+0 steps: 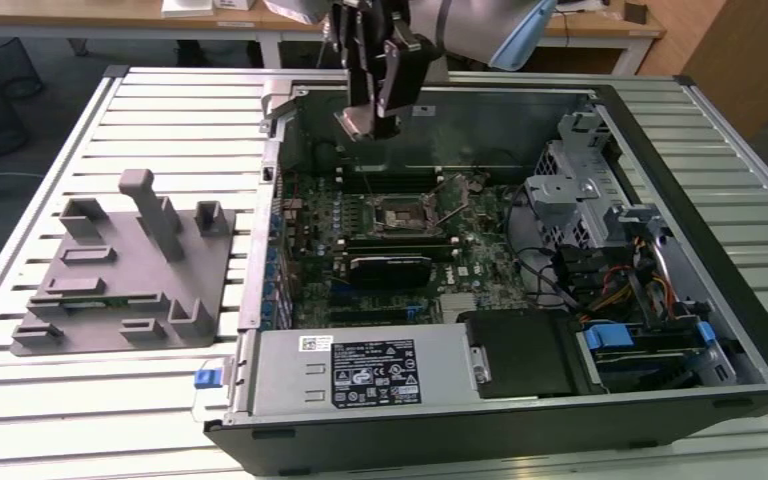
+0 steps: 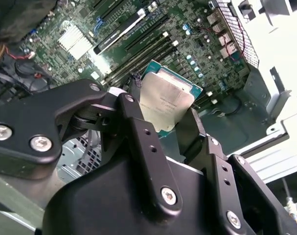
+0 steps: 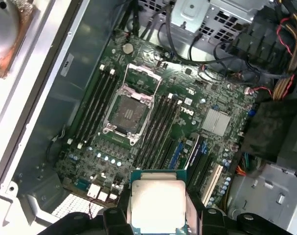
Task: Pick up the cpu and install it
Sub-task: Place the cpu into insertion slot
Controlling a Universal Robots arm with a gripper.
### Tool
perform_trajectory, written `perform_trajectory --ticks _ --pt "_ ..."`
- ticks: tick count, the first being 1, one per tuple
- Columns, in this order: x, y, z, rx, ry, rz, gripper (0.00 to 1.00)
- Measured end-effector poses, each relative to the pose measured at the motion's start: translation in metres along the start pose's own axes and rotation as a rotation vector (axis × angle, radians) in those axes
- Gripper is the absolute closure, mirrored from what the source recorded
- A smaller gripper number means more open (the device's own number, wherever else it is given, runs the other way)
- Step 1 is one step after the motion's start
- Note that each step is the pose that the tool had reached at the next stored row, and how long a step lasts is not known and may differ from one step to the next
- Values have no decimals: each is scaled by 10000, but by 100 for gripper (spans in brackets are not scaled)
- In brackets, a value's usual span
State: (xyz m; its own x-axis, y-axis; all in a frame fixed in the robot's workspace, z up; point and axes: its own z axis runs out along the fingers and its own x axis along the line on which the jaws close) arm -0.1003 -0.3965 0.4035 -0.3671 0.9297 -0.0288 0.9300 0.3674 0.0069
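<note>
While the gripper (image 1: 361, 122) hangs above the far part of the open computer case (image 1: 491, 432), its jaws are clenched on the cpu (image 2: 165, 100), grasping it by two opposite edges, its silver top showing in both wrist views. The open socket (image 3: 126, 112) on the motherboard (image 3: 187, 147) lies below, well apart from the chip. A grey fixture (image 1: 131, 270) sits on the slatted surface (image 1: 157, 110) at the exterior view's left.

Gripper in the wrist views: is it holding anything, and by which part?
Yes. The black gripper holds the small flat square cpu with the shiny silver metal top, its fingers clamped on two opposite edges, above the green motherboard.
</note>
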Motion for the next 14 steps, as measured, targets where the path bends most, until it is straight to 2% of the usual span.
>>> perform_trajectory --ticks 14 --pt "4 1 6 56 -14 1915 47"
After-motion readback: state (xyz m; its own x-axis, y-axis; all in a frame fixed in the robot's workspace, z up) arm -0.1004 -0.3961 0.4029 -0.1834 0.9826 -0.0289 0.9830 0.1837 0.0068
